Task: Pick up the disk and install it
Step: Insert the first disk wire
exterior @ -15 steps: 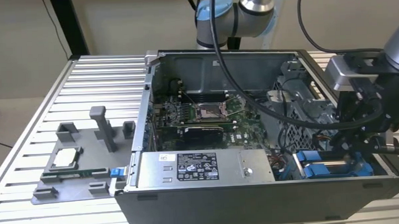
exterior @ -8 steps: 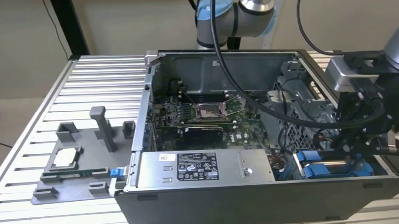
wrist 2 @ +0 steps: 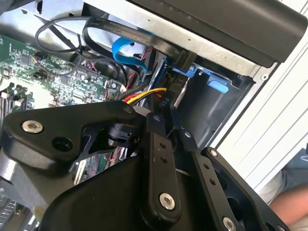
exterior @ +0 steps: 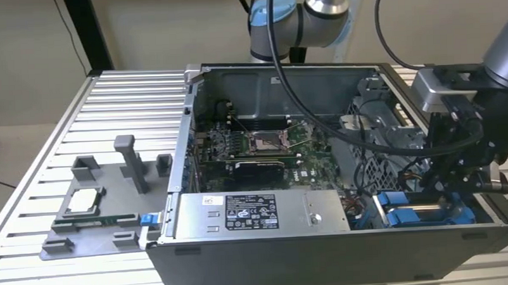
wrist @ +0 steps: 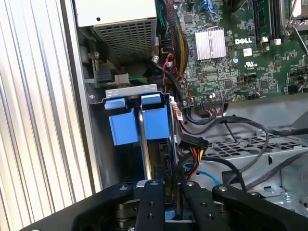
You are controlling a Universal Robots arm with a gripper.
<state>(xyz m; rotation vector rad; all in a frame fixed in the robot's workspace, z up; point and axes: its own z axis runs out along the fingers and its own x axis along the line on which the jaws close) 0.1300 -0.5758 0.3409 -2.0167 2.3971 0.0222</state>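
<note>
Nearest the lens: the black metal gripper (wrist: pixel 168 185), its linked arms large in both wrist views (wrist 2: pixel 166 122). In the exterior view it (exterior: pixel 458 180) hangs low inside the open black computer case (exterior: pixel 326 260), just beside the end of the large grey metal box with the black-and-white label (exterior: pixel 256 212).

Pincer state: I cannot tell whether it is closed on anything or how wide it stands, because the tips are dark against a dark part.

The disk: its bright blue plastic carrier ends (wrist: pixel 124 127) stand side by side in the drive bay just beside the grey box (wrist: pixel 120 29), directly ahead of the gripper. The same blue shows below the gripper in the exterior view (exterior: pixel 398 215). Its silver face is hidden, so how deep it sits is unclear.

Step in hand: by my reading this is the seating of the disk in its bay, late in the task.

Doing it well: keep the carrier square to the bay walls and press straight along the rails, not at a slant. Go gently so both blue ends go in evenly.

Hazard: the bundle of red, yellow and black cables (wrist: pixel 192 144), between the bay and the green circuit board (exterior: pixel 263 142) beyond the grey box, could snag or get pinched.

Writing: the grey box carries a printed label, and the board bears white lettering. I leave all of it unread.

Well apart from the grey box: a small square silver chip (exterior: pixel 83 200) on a grey plastic fixture outside the case.
</note>
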